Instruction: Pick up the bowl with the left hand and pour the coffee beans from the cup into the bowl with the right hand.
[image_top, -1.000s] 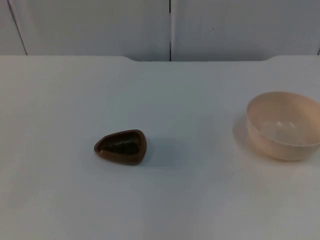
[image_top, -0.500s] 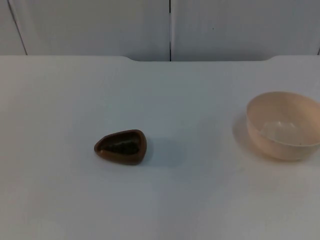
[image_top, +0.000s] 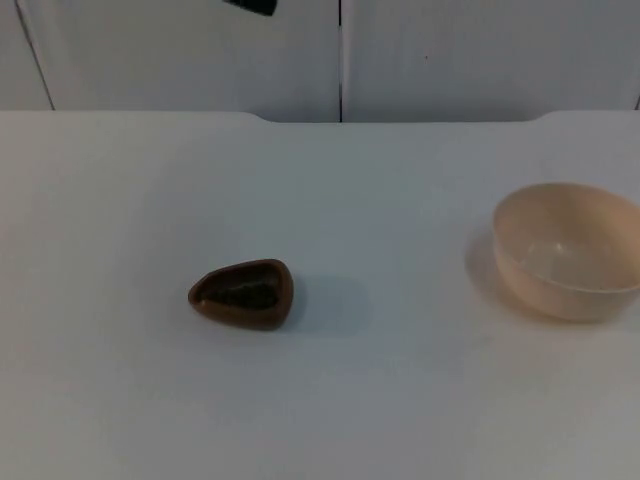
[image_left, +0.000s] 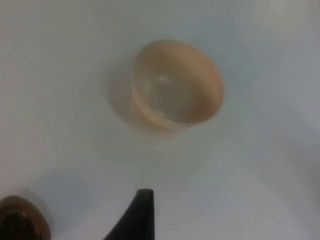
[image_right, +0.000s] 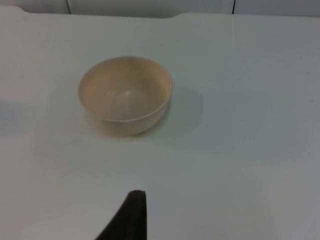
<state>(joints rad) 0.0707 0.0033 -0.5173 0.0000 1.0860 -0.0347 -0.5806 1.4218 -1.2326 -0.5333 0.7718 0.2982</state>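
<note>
Cream-coloured bowl (image_top: 568, 250) is sitting upright and empty at the table's (image_top: 400, 400) right side, well apart from the brown cup (image_top: 242, 293) of coffee beans (image_top: 243, 294) lying left of centre. Each task thing is lying on the opposite side from the arm meant for it, so the left arm is facing a crosswise reach. The left gripper (image_left: 140, 212) is looking down on bowl and cup edge; the right gripper (image_right: 131, 212) is facing the bowl alone. Whether either claw is spread cannot be told.

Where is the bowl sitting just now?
In the top view the bowl stands upright on the white table at the right edge, well apart from the brown cup.
</note>
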